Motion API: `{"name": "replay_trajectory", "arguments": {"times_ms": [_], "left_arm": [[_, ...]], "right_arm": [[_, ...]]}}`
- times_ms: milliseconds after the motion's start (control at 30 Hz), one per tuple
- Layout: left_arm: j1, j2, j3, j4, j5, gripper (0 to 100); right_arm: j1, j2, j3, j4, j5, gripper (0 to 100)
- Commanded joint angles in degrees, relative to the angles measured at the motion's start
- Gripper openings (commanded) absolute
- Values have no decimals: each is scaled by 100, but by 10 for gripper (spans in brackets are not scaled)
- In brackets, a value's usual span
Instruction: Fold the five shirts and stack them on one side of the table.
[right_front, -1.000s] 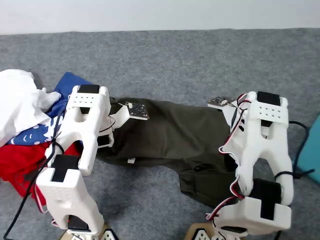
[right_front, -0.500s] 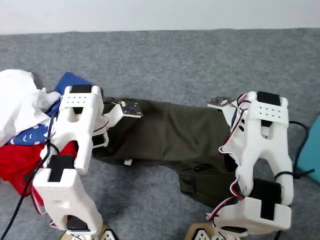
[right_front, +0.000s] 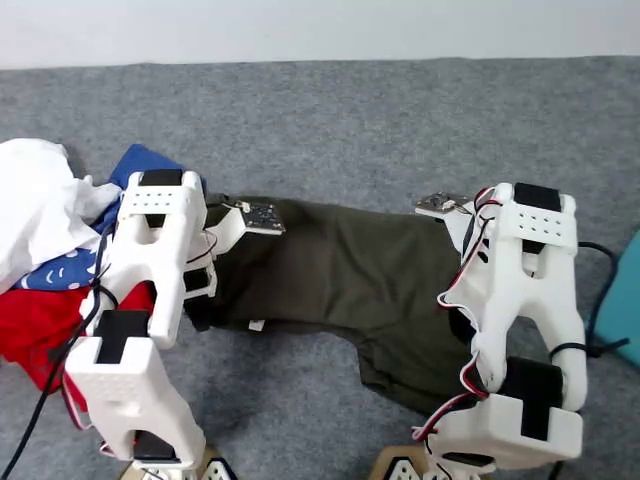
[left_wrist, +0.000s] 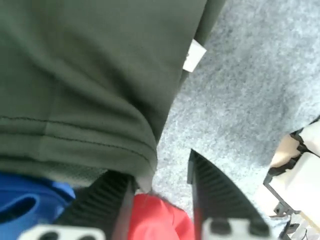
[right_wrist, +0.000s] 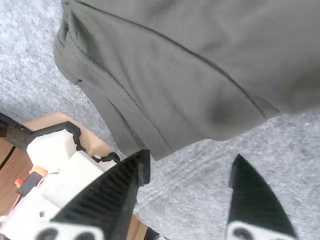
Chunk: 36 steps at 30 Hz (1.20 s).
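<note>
On grey tabletop, olive shirt folded in half lengthwise, long axis left to right. At its left hem, left gripper, fingers apart beside the corner. Over its near-right edge, right gripper, likewise apart, empty.

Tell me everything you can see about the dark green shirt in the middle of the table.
The dark green shirt is olive, matte fabric with stitched hems and a small white tag at one edge. It lies folded in half lengthwise on the grey table cover between the arms. One end overlaps the blue shirt and red shirt. The open left gripper sits at that end.
</note>
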Motion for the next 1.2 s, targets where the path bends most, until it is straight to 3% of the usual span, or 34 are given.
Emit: {"name": "replay_trajectory", "arguments": {"times_ms": [0,233,433,600,733,800,967,1167], "left_arm": [[-167,-334,-558,158,-9,148],[-290,-290,-1736,141,475,145],[-290,-290,-1868,-545,1257,137],[-158,-255,-1833,-1767,2620,1],[167,193,-1684,-2435,4044,3],[308,563,-1692,-2479,4527,3],[343,1090,-1921,-2479,5143,3],[343,1433,-2070,-2576,5222,3]], "right_arm": [[-31,-365,-352,207,35,278],[-48,-303,-1345,180,18,277],[-48,-303,-1653,-330,-334,277],[-66,4,-1635,-1525,-1512,154],[-66,734,-1662,-2396,-2101,2],[-145,1059,-1670,-2615,-2171,27],[-391,1446,-1670,-2695,-2154,9],[-418,1499,-1670,-2668,-2136,9]]}}
